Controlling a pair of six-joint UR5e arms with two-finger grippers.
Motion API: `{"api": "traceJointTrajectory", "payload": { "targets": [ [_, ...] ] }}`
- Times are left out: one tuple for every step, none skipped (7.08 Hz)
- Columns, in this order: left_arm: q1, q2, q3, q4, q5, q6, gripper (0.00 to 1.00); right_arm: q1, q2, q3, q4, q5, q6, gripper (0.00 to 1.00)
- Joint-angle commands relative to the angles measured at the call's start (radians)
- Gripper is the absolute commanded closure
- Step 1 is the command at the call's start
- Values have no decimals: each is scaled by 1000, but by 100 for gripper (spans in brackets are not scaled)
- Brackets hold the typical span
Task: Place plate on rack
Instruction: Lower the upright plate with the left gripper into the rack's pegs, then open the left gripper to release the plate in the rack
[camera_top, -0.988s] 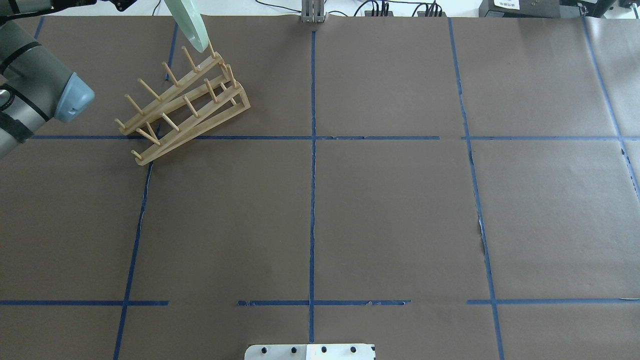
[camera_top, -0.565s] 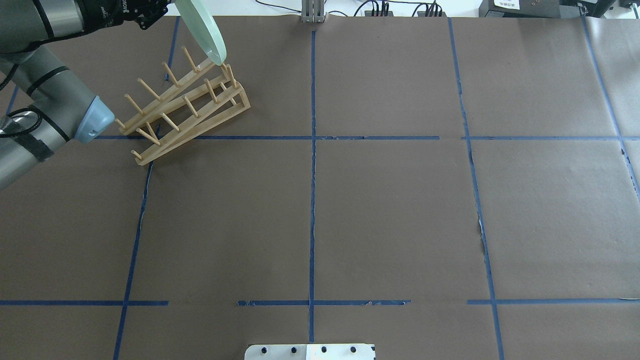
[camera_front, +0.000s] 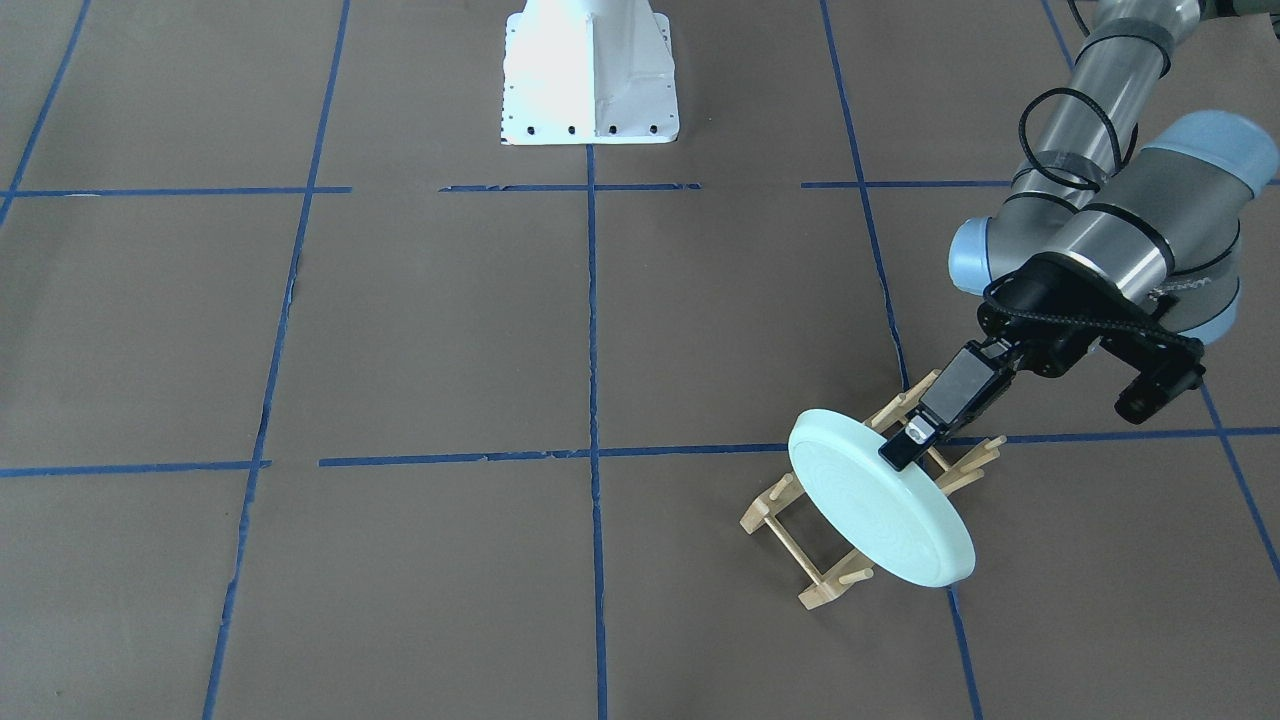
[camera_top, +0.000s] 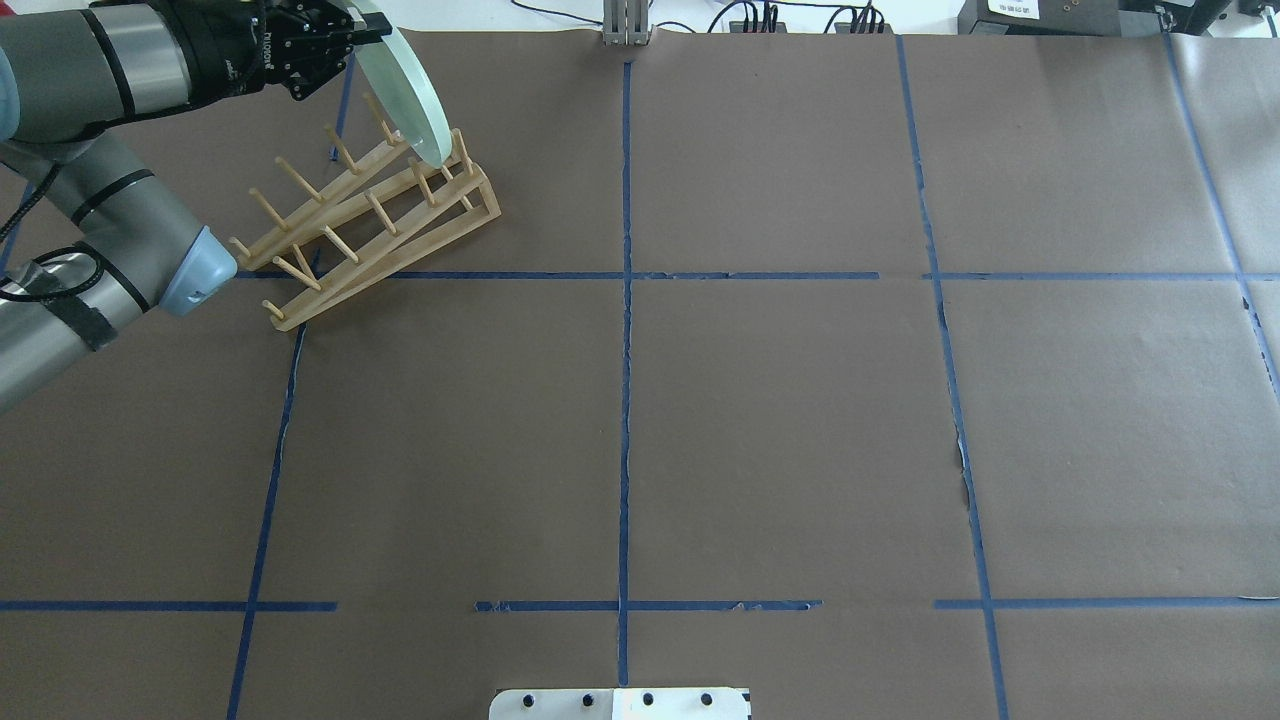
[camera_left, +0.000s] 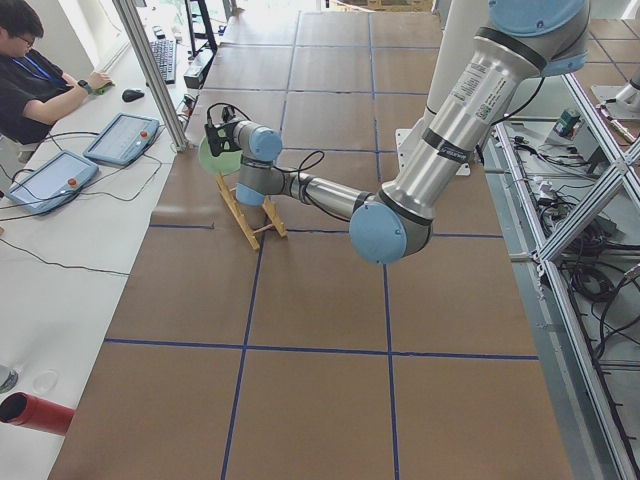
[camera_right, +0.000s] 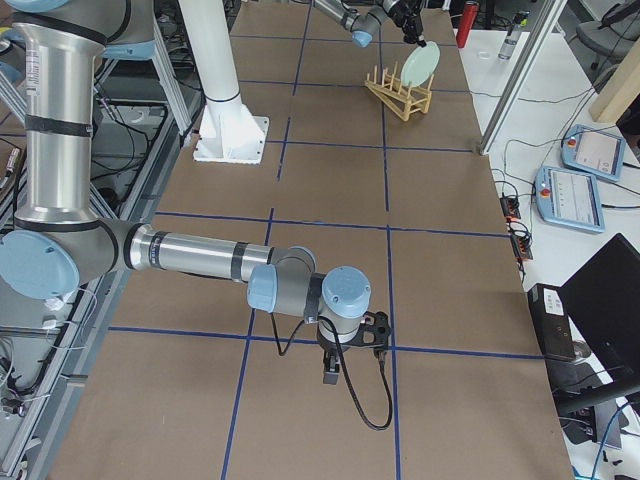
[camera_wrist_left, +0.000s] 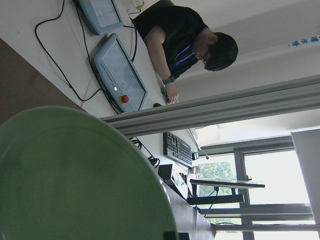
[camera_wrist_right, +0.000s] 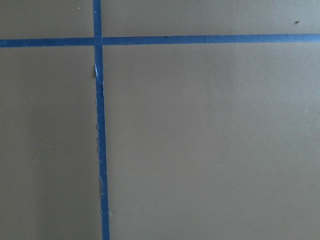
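The pale mint-green plate (camera_front: 880, 520) is held on edge, tilted, over the far end of the light wooden rack (camera_front: 775, 515). My left gripper (camera_front: 905, 440) is shut on the plate's upper rim. In the overhead view the plate (camera_top: 410, 100) has its lower edge among the end pegs of the rack (camera_top: 370, 215); I cannot tell whether it touches. The plate (camera_wrist_left: 75, 180) fills the lower left of the left wrist view. My right gripper (camera_right: 345, 365) hangs low over the paper far from the rack, and I cannot tell whether it is open or shut.
Brown paper with blue tape lines (camera_top: 625, 275) covers the table. The white robot base (camera_front: 590, 80) stands at the near edge. A metal post (camera_top: 625, 25) stands at the far edge. An operator (camera_left: 40, 80) sits at a side desk with pendants.
My left arm has come further into the overhead view and has carried the plate down and right, from above the rack's far end to among its end pegs.
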Motion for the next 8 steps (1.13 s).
{"api": "traceJointTrajectory", "payload": {
  "targets": [
    [10, 7, 11, 6, 1, 12, 97, -1, 0, 1, 0, 0, 0, 0],
    [10, 6, 11, 36, 3, 10, 5, -1, 0, 0, 0, 0, 0, 0],
    [10, 6, 9, 82, 0, 10, 0, 1, 0, 0, 0, 0, 0, 0],
    [10, 6, 5, 98, -7, 13, 0, 1, 0, 0, 0, 0, 0, 0],
    [6, 4, -7, 131, -25, 16, 0, -1, 0, 1, 0, 0, 0, 0],
    [-29, 4, -45, 227, -180, 41, 0, 1, 0, 1, 0, 0, 0, 0],
    [-77, 38, -125, 439, -341, 134, 0, 1, 0, 1, 0, 0, 0, 0],
    [-100, 100, -247, 659, -373, 338, 0, 1, 0, 0, 0, 0, 0, 0]
  ]
}}
